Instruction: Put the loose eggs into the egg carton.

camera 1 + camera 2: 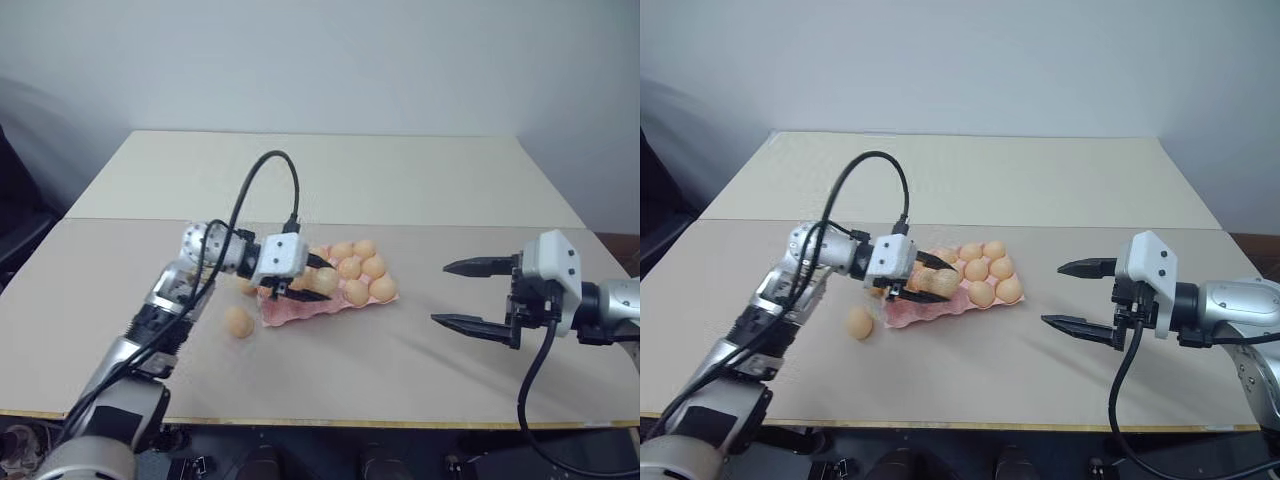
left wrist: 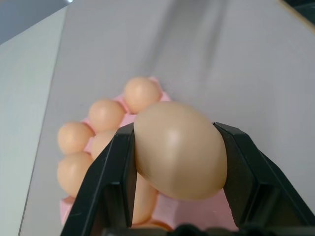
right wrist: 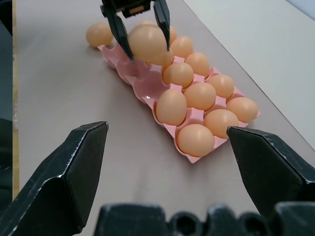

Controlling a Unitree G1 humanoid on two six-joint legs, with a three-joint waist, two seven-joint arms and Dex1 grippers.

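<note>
The pink egg carton (image 1: 287,314) lies in the middle of the table, with several eggs (image 1: 361,268) filling its right-hand cups. My left gripper (image 1: 322,281) is shut on one loose egg (image 2: 179,150) and holds it just above the carton's middle. Another loose egg (image 1: 238,321) rests on the table just left of the carton. Something orange by the carton's back left corner is half hidden behind my left wrist. My right gripper (image 1: 441,293) hangs open and empty to the right of the carton, well apart from it, pointing at it.
The beige table (image 1: 400,380) has bare surface in front of and to the right of the carton. A second, lighter table top (image 1: 330,170) adjoins it at the back. A black cable (image 1: 265,170) loops up from my left wrist.
</note>
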